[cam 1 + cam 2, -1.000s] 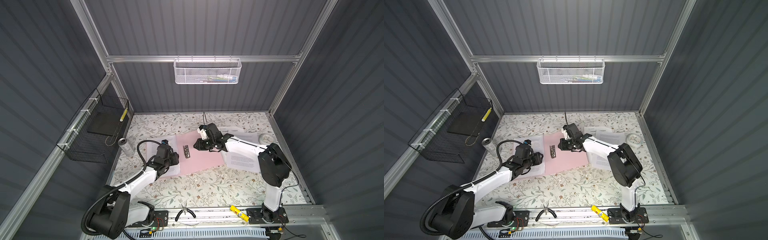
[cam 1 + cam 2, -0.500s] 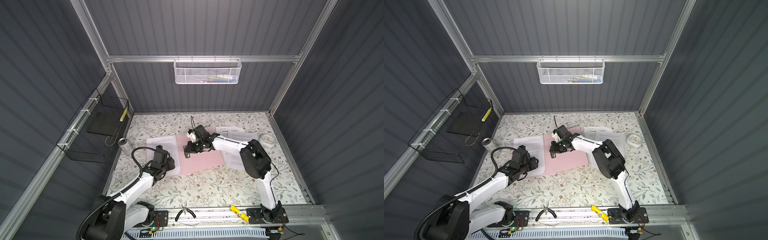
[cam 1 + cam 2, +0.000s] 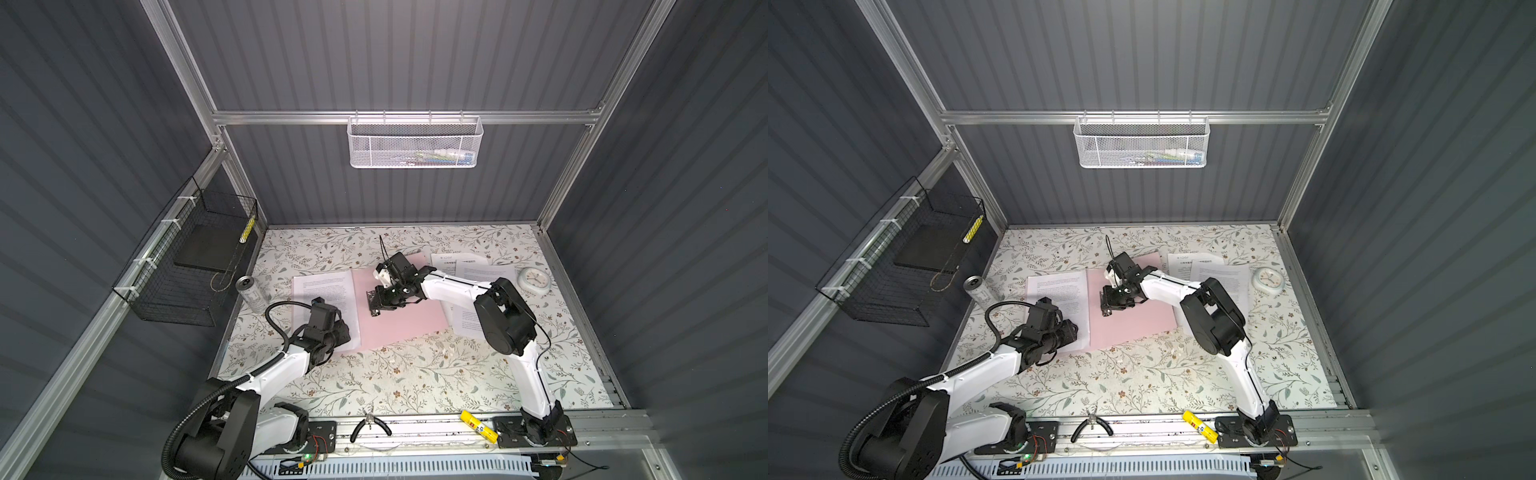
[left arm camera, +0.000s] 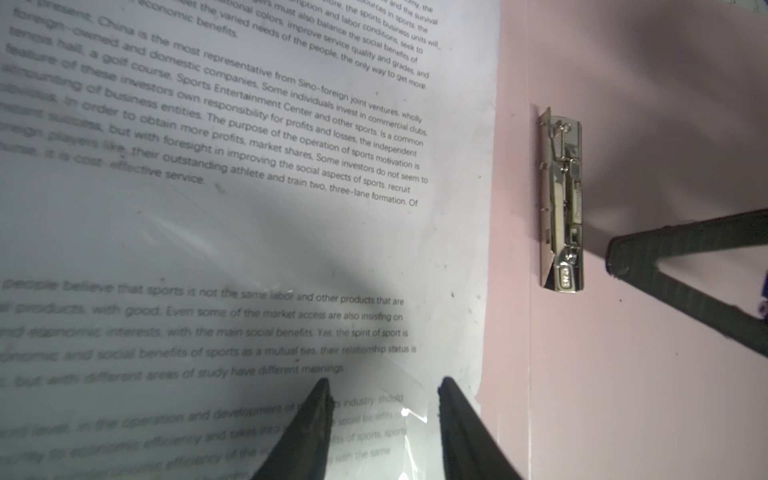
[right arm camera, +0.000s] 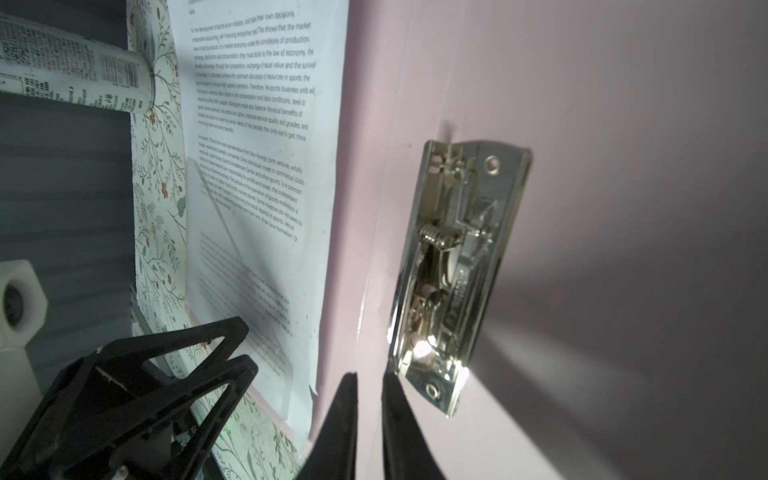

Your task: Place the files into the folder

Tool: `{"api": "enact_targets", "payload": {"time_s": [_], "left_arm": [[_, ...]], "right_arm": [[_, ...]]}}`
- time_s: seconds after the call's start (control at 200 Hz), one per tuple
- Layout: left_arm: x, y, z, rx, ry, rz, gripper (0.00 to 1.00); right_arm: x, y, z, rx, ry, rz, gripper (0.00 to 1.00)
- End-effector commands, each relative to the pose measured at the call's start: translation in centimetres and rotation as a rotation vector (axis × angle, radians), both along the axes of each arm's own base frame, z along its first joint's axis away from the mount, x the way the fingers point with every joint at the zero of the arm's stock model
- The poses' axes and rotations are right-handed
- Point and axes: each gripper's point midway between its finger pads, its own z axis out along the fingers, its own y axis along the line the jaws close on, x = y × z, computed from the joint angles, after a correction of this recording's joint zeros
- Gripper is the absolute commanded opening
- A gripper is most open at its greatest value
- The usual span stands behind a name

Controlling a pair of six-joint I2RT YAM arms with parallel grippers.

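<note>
Pink folder (image 3: 401,326) lies open mid-table. Right end effector (image 5: 368,374) is narrow and empty, tips just beside the metal clip (image 5: 453,270). Left end effector (image 4: 384,386), jaws apart, is over the printed sheet (image 4: 249,208). More files (image 3: 482,272) lie nearer the table's right edge.

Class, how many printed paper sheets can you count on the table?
3. One sheet lies along the left side of the pink folder; a headed sheet and another sheet, overlapping, lie to its right. More may be stacked beneath.
</note>
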Motion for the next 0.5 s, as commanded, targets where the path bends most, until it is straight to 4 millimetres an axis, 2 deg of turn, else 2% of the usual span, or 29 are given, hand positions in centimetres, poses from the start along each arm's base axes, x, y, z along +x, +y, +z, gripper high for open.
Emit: {"api": "enact_targets", "payload": {"time_s": [0.0, 0.49], "left_arm": [[-0.37, 0.53, -1.02, -0.001, 0.022, 0.025, 0.43], [-0.21, 1.03, -1.84, 0.015, 0.037, 0.047, 0.41]], "right_arm": [[-0.43, 0.03, -1.12, -0.025, 0.034, 0.003, 0.16], [-0.81, 0.07, -1.82, -0.028, 0.064, 0.008, 0.16]]}}
